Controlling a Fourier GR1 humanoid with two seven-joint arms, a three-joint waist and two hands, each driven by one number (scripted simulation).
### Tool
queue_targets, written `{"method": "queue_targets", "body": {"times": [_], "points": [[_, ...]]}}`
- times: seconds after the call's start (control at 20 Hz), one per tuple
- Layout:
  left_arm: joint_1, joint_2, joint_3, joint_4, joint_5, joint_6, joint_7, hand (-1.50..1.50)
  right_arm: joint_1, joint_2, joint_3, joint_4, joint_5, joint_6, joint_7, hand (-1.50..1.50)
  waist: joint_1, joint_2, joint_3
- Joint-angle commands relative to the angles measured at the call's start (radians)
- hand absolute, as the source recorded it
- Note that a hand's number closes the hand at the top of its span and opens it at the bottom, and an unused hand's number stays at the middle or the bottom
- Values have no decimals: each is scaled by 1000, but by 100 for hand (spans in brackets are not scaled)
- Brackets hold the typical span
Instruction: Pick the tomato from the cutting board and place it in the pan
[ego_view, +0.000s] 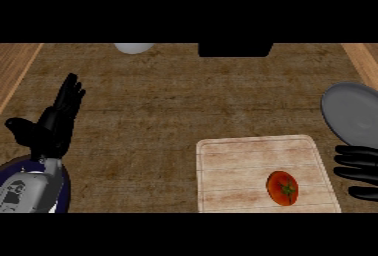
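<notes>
A red tomato (283, 188) with a green stem lies on the pale wooden cutting board (236, 170), toward its lower right corner. A grey round pan (354, 112) sits at the right edge of the counter, just beyond the board. My right hand (358, 170) shows at the right edge, beside the board and below the pan, fingers spread and pointing left toward the tomato, holding nothing. My left hand (55, 122) rests open at the left, fingers up, far from the board.
A white rounded object (133, 48) sits at the counter's far edge, and a black block (235, 49) stands to its right. Lighter wooden strips (16, 65) border the counter on both sides.
</notes>
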Motion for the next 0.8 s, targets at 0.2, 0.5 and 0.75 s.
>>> {"method": "queue_targets", "body": {"times": [0.2,0.5,0.75], "points": [[-91,7,71,52,0,-46,60,0,60,102,-5,-83,100,46,95,-150,-3,1,0],[-36,-34,73,44,-33,-52,8,0,51,153,9,-89,218,71,188,-150,-1,1,0],[-27,-83,38,25,-78,-41,14,0,-69,197,40,95,309,113,48,-150,7,2,0]]}}
